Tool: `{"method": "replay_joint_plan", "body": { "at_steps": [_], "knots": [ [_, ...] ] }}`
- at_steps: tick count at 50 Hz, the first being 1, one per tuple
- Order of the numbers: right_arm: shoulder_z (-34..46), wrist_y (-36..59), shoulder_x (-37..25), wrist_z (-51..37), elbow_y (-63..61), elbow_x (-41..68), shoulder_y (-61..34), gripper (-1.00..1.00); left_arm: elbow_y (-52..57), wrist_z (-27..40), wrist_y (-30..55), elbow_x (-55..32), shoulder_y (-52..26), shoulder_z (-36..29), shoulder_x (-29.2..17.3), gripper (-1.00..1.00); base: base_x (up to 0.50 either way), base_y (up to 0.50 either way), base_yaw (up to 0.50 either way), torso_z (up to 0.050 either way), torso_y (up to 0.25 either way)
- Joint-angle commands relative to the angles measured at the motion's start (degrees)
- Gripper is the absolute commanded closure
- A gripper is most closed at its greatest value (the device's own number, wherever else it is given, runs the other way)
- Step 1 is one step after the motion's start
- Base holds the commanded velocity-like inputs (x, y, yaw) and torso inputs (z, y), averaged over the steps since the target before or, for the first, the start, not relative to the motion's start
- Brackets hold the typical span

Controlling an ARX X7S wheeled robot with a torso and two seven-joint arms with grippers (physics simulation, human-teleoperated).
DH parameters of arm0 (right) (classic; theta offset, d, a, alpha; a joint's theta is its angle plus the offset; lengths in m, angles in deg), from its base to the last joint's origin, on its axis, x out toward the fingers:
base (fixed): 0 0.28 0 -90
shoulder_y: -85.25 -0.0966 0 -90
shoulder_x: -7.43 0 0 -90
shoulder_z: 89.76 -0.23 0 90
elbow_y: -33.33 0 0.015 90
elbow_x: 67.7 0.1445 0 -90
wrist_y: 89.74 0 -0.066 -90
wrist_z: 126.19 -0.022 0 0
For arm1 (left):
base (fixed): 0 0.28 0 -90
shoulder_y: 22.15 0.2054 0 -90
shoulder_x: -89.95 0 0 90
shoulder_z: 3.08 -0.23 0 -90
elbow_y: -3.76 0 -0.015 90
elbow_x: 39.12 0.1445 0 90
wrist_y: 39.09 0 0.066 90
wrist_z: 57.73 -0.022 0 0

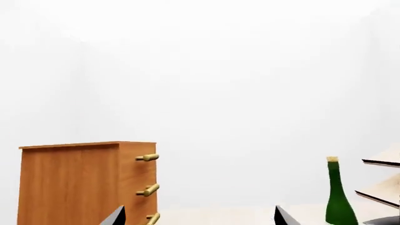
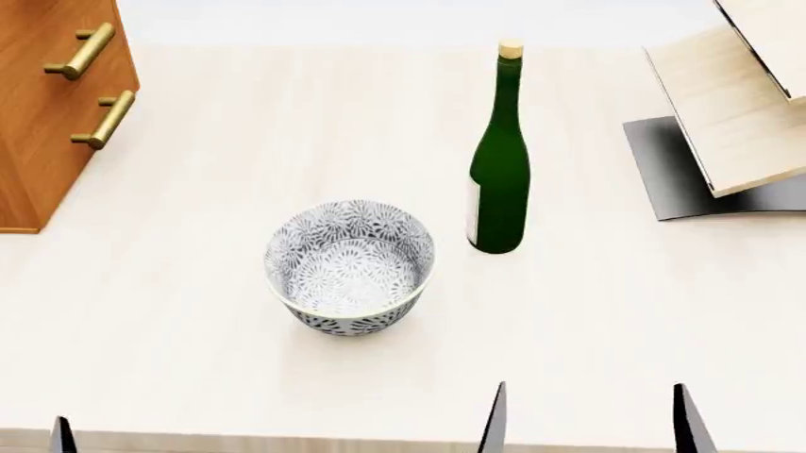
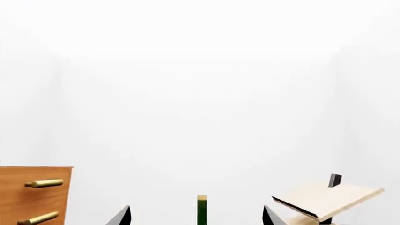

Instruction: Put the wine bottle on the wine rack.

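- From the head camera I look down on a pale, cream wood-grain tabletop (image 2: 189, 359); its near edge runs along the bottom of my view, and its far edge meets a plain white floor or wall.
- The room behind is featureless white in both wrist views: no seams or fixtures I can make out.
- The wine bottle (image 2: 499, 170) stands upright on the table, right of centre, cork up, pale label facing the left side of my view.
- The wine rack (image 2: 730, 113) sits at the far right, well apart from the bottle: slanted light-wood panels over a dark grey base plate. Part of it runs out of frame.
- A blue-and-white patterned bowl (image 2: 350, 268) rests just left of and nearer than the bottle, not touching it.
- A brown wooden cabinet (image 2: 44, 113) with brass handles occupies the far left corner.
- My right gripper (image 2: 588, 420) shows only two dark fingertips at the bottom edge, spread apart, holding nothing, on my side of the bottle.
- My left gripper (image 1: 198, 216) shows its tips wide apart in its own wrist view, empty; the head view catches just one tip at the lower left.
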Motion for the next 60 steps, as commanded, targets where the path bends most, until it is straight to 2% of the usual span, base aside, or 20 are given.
{"method": "replay_joint_plan", "body": {
  "at_steps": [1,6,15,60],
  "knots": [
    [0.07,-15.87,-0.2,-2.06,-1.57,-1.99,4.31,-1.0,4.16,3.76,-14.05,4.54,6.37,-0.81,-1.06,-1.0,0.0,0.0,0.0,0.0,0.0],
    [0.18,-19.07,0.13,-3.1,-0.06,-2.88,4.83,-1.0,3.78,4.62,-16.37,5.19,7.3,-1.27,-1.32,-1.0,0.0,0.0,0.0,0.0,0.0],
    [1.22,-18.03,-0.4,-3.62,-0.17,-3.64,5.23,-1.0,2.97,5.88,-18.27,5.25,7.75,-1.38,-2.01,-1.0,0.0,0.0,0.0,0.0,0.0],
    [3.1,-15.04,-3.32,-6.27,-0.77,-2.19,4.52,-1.0,3.94,7.42,-15.04,5.96,7.16,-3.78,-4.27,-1.0,0.15,0.0,0.0,0.0,0.0]
  ]
}}
